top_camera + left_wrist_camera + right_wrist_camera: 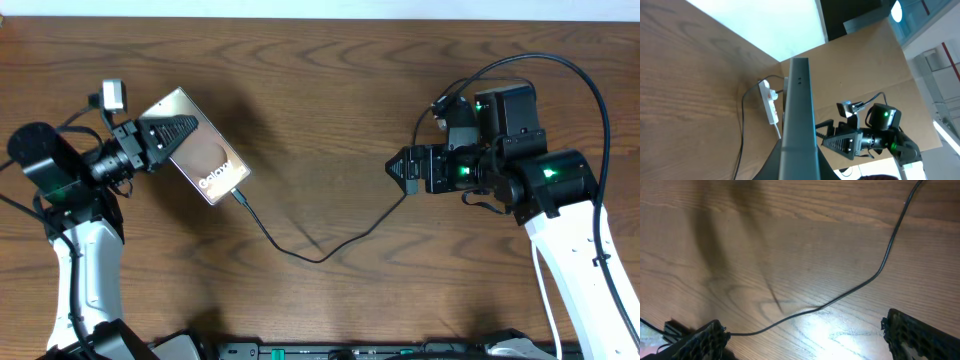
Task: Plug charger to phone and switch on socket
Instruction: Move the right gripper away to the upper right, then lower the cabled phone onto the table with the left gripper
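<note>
My left gripper (183, 134) is shut on the phone (205, 158), a bronze slab with "Galaxy" lettering, and holds it tilted. In the left wrist view the phone (800, 100) shows edge-on between the jaws (800, 162). The charger (318, 259), a thin black cable, runs from the phone's lower edge, where its tip seems plugged in, across the table towards my right gripper (398, 170). That gripper is open and empty, and the cable (850, 292) lies on the wood below its fingers (802, 325). The socket (769, 100), a white strip with red markings, shows only in the left wrist view.
The wooden table (330, 90) fills the overhead view. My right arm (520, 170) stands at the right with thick black cables looping over it. The socket's white cord (778, 131) trails off it.
</note>
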`<state>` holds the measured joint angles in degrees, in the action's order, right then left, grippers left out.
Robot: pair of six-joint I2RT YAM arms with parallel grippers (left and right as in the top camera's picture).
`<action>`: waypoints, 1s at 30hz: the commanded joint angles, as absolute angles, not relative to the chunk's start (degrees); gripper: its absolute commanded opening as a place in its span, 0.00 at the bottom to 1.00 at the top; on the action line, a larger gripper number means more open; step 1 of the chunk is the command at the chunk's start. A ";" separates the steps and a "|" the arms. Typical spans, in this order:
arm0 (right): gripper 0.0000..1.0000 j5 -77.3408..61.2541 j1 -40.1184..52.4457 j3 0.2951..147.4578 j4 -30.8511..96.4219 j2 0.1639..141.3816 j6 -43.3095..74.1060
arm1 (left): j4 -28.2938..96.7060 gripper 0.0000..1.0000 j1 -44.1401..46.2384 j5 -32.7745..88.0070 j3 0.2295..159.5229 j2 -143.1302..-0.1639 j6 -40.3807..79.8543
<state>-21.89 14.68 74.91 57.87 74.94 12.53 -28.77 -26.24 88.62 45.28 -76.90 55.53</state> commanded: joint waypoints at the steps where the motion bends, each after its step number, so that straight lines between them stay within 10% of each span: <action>1: 0.99 -20.88 14.46 75.26 58.02 74.65 11.70 | -29.19 0.07 -26.44 89.71 43.38 -76.73 53.15; 13: 0.99 -20.91 14.46 75.26 58.06 74.65 11.70 | -26.79 0.07 -26.39 77.84 35.57 -76.73 49.87; 30: 0.99 -20.88 14.46 75.26 57.91 74.65 11.70 | 16.75 0.07 -18.52 42.89 35.46 -76.73 25.47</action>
<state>-20.99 14.68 74.91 57.95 74.94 12.51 14.85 -19.94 49.67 35.11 -76.95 29.45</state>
